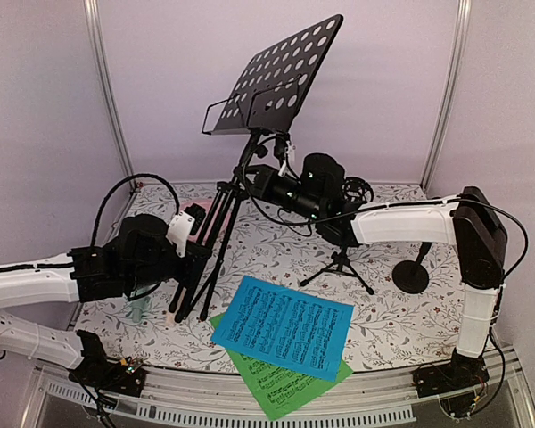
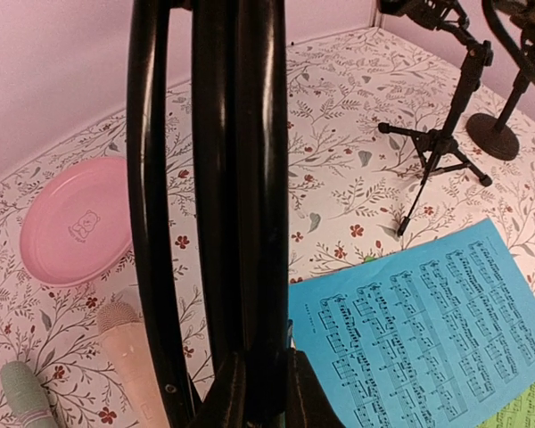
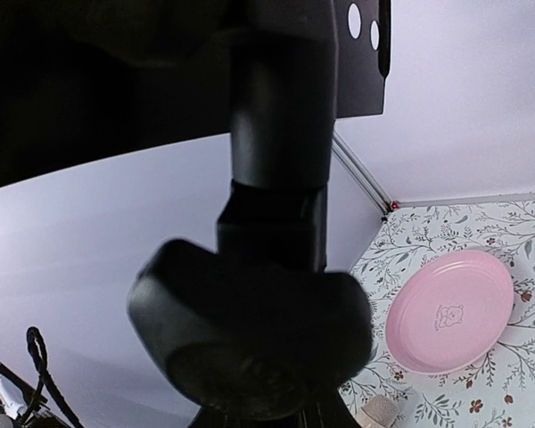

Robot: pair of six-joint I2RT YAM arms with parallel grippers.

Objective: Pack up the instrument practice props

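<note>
Top external, stand (image 1: 236,192): at 10 o'clock on table (image 1: 401,321), leaning, desk (image 1: 281,71) spread open on top.
Legs (image 2: 241,178): drawn together into one bundle.
Left gripper (image 1: 192,259): narrow, clamped on stand at the leg bundle.
Right gripper (image 1: 281,189): narrow, apparently pinched on stand at knob (image 3: 250,330) under desk; fingers mostly hidden.
Sheets: blue sheet (image 1: 285,325) overlapping green sheet (image 1: 281,388), loose at 6 o'clock.
Tripod (image 1: 339,263): upright near centre; round-foot holder (image 1: 412,275) at 3 o'clock.
Mics: peach mic (image 2: 129,366) and mint mic (image 2: 22,397) lying side by side at 8 o'clock, plate (image 2: 76,218) near.
Done, by judgement: legs folded, nothing else.
Left: desk to collapse, sheets, mics, tripod and holder to gather; no case or bag in view.
</note>
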